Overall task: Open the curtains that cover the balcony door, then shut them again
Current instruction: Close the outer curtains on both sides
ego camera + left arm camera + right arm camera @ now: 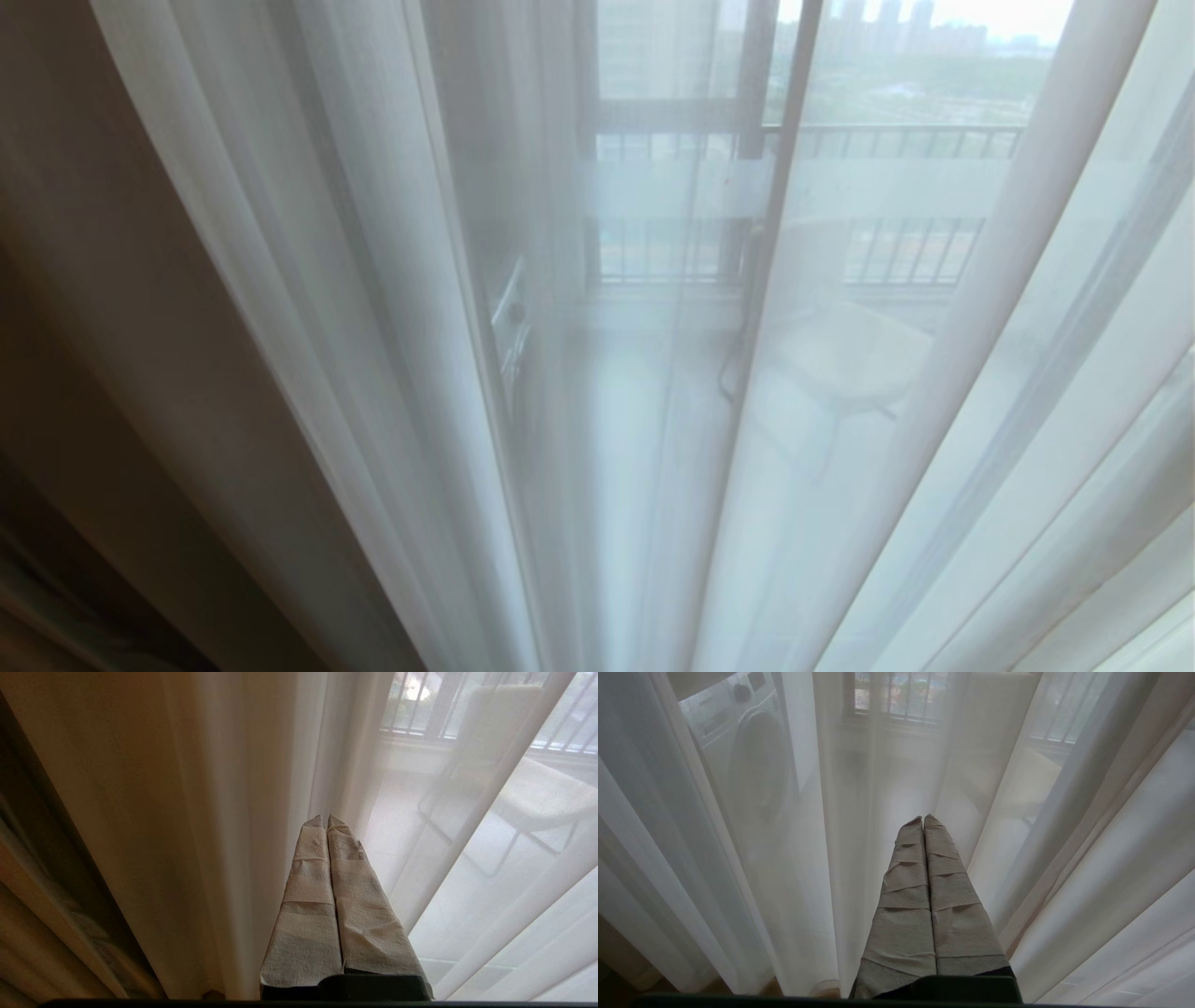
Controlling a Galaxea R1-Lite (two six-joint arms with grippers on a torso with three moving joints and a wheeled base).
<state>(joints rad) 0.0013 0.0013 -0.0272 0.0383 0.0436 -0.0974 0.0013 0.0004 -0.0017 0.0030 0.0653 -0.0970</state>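
Both grippers are pinched shut and empty: left gripper [325,817] and right gripper [923,817] each point at the sheer [392,373], fingertips near its folds, touching or not we cannot tell. The sheer hangs across the door [780,187]; the beige drape [140,308] is bunched on the left. We judge opening is not yet started. Next we need jaws apart, then a fold pinched and dragged sideways.

Balcony door [761,187] veiled by sheer curtains [392,327]; chair [840,355] beyond blurred.
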